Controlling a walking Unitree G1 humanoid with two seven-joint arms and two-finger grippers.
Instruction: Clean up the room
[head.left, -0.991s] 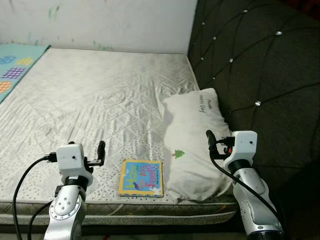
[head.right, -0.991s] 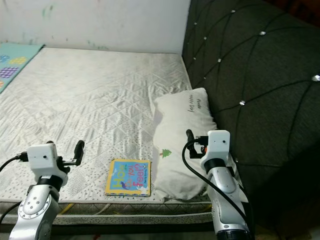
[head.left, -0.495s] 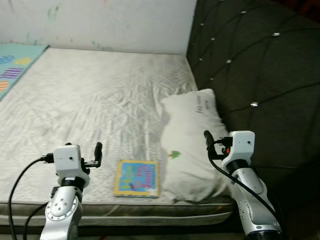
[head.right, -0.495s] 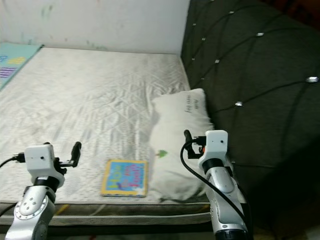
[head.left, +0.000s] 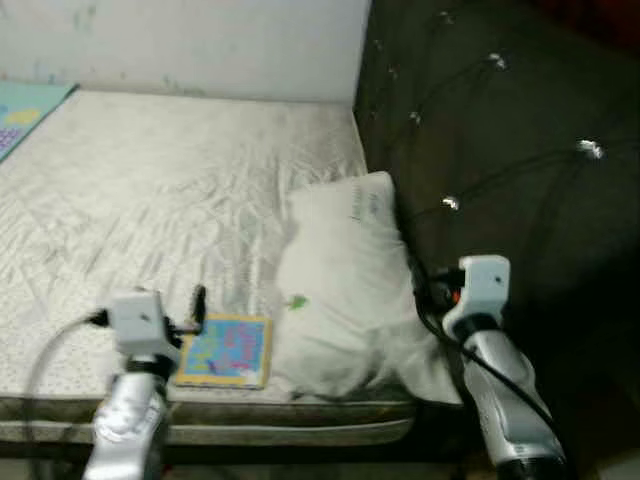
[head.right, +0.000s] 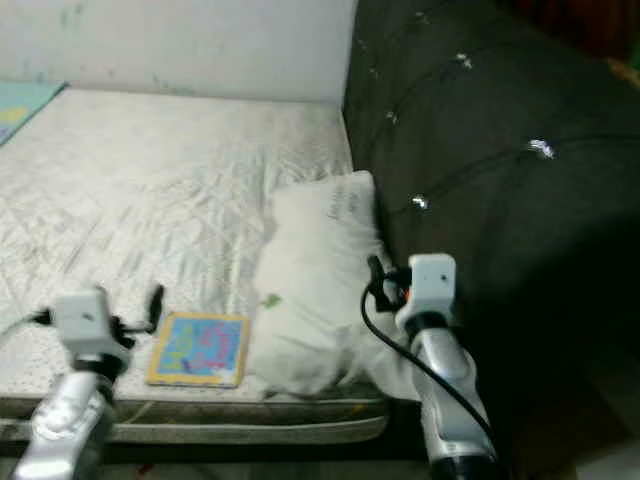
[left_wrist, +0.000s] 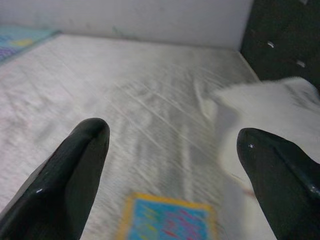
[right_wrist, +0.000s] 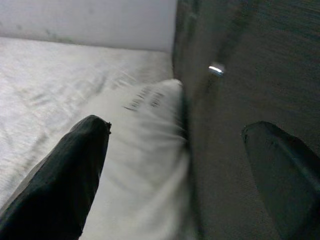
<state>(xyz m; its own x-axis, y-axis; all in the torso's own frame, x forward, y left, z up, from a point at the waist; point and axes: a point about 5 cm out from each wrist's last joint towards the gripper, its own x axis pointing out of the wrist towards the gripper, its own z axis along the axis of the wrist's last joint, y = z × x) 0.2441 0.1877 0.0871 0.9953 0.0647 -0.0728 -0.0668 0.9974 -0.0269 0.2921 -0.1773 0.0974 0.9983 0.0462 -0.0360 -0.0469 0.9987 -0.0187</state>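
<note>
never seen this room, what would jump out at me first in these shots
The colourful book stands out, lying flat near the front edge of the pale mattress, with the white pillow just to its right, against the dark tufted headboard. The left gripper hovers open short of the book; the right gripper is open at the seam between pillow and headboard.

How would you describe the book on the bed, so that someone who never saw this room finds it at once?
Start at the dark padded headboard and the white pillow lying against it on the mattress. Beside the pillow, near the mattress's front edge, lies the book. It is flat, blue and yellow-bordered, the brightest thing on the pale bedding.
</note>
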